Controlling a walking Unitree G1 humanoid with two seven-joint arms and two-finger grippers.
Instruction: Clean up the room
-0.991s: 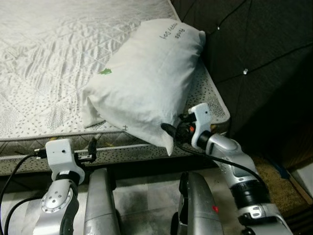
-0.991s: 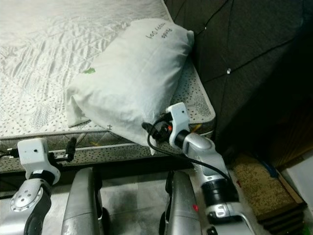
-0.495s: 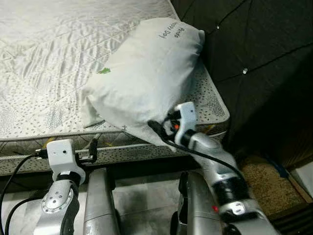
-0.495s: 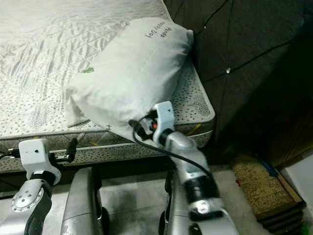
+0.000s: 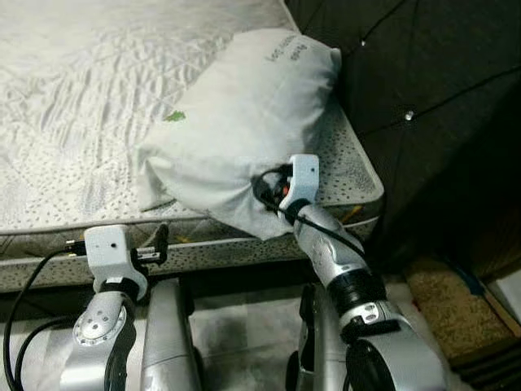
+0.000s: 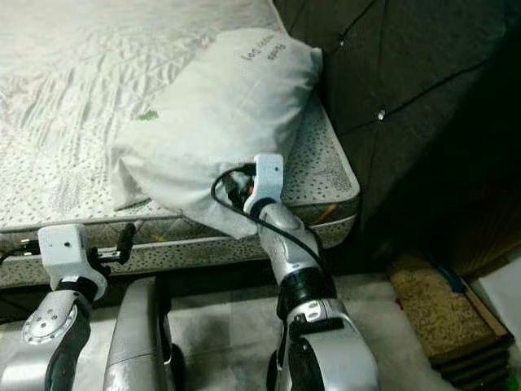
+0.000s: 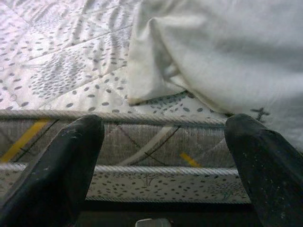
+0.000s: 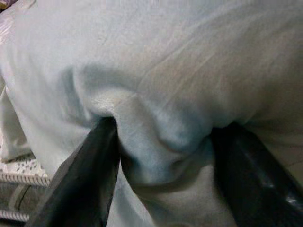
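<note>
On the right stands a dark padded headboard [image 5: 423, 98], and beside it a mattress [image 5: 73, 122] with a quilted, dotted cover takes most of the scene. On the left, the left gripper [image 7: 165, 170] hangs low in front of the mattress edge, its two black fingers [image 7: 61, 165] spread wide with nothing between them; the loose corner of the pillow [image 5: 244, 122] lies on the mattress just beyond and above it. Further right, the right gripper [image 8: 163, 165] is pushed into the lower end of the pillow. Its fingers [image 8: 85, 179] stand on both sides of a fold of the white cloth and pinch it, so I judge that it grips the pillow. From this gripper the pillow reaches away toward the headboard, lying at an angle, with its near corner hanging a little over the mattress edge.

The tidying seems only at its start: the pillow is caught but not yet put straight, and placing it neatly against the headboard is left to do.
</note>
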